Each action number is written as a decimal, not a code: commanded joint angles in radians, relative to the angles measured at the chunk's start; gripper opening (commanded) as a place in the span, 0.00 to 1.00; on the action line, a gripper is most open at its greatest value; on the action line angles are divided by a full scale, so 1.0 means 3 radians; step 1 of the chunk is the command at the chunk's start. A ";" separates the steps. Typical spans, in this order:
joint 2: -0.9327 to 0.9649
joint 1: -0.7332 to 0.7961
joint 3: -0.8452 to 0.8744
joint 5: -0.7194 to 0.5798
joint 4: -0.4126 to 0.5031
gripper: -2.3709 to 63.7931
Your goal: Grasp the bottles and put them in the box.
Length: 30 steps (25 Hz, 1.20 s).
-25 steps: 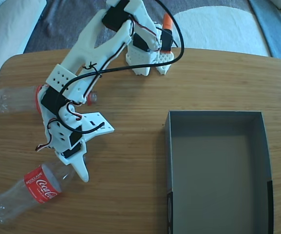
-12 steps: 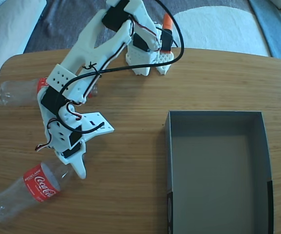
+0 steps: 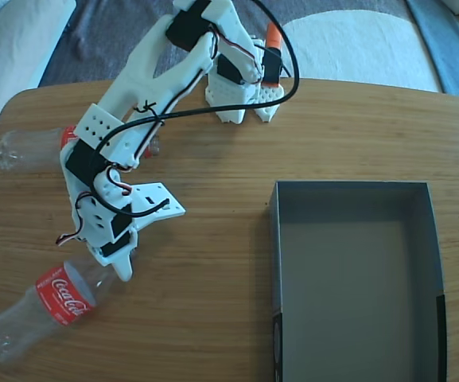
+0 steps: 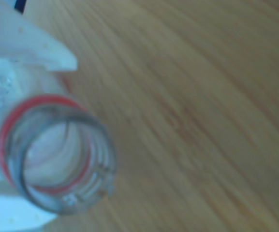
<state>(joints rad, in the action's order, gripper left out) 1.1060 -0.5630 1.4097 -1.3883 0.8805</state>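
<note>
One clear Coca-Cola bottle [image 3: 54,298] lies at the table's lower left in the fixed view, neck pointing up-right. My white gripper [image 3: 118,267] is shut on that neck. The wrist view shows the open bottle mouth with its red ring [image 4: 13,116] wedged between my two white fingers [image 4: 33,43]. The second bottle [image 3: 26,147] lies at the left edge, its neck end hidden behind my arm. On the right stands the dark grey-blue box [image 3: 348,191], with nothing inside.
My arm's base [image 3: 241,99] is mounted at the far table edge, with a black cable looping over it. Bare wood lies between the gripper and the box. A carpet and a light cushion lie beyond the table.
The gripper has shifted slightly up and left with the lower bottle's neck in it, and the bottle has swung with it. The upper bottle moved a little between the earliest frame and the following one.
</note>
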 commanded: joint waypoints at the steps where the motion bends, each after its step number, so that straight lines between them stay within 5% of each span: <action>1: 0.0077 0.0005 -0.0087 0.0015 -0.0015 0.33; 17: 0.0133 0.0005 -0.0066 0.0015 0.0026 0.03; 30: 0.0532 0.0251 -0.0220 0.0082 0.0511 0.03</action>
<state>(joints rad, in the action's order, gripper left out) 1.1428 -0.5108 1.4097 -1.3744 1.0201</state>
